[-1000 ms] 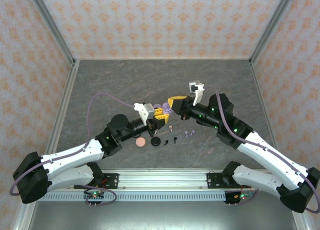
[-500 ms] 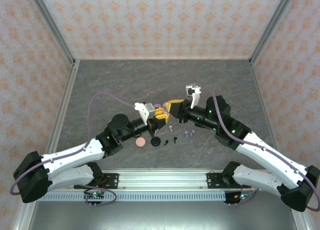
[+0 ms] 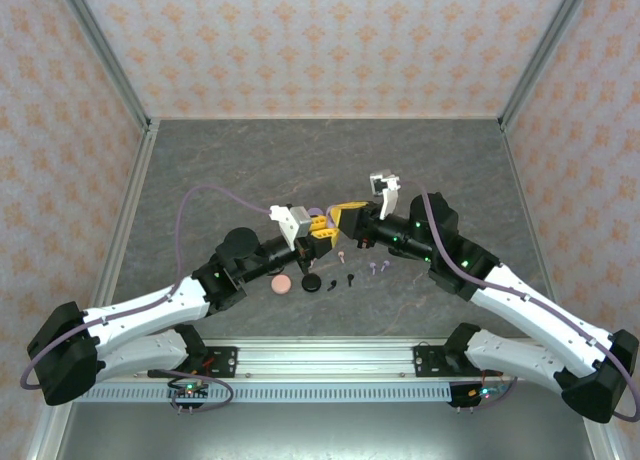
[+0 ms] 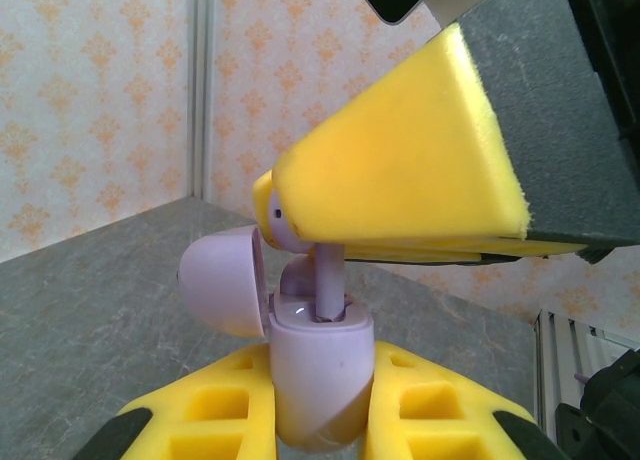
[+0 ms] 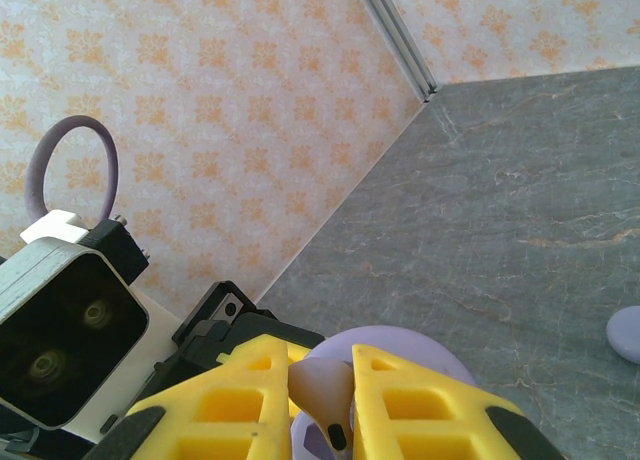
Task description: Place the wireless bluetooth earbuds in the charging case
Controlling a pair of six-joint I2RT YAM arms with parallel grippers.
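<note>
My left gripper (image 3: 316,230) is shut on an upright lavender charging case (image 4: 320,365), whose lid (image 4: 222,282) hangs open to the left. My right gripper (image 3: 341,220) is shut on a lavender earbud (image 5: 330,395) right above it. In the left wrist view the earbud's stem (image 4: 329,280) reaches down into a slot in the case's top, under the right gripper's yellow finger (image 4: 400,170). In the right wrist view the open case (image 5: 410,345) lies just behind the earbud. More earbuds lie on the table: a pink one (image 3: 341,253), two lavender (image 3: 377,267) and two black.
A pink round case (image 3: 283,283) and a black case (image 3: 316,282) lie on the grey table (image 3: 330,160) just in front of the grippers. A pale lavender rounded object (image 5: 625,332) sits at the right edge of the right wrist view. Patterned walls enclose the table.
My right gripper has moved a little left and down with the earbud, closing in on the case held by my left gripper. The left arm has stayed put.
</note>
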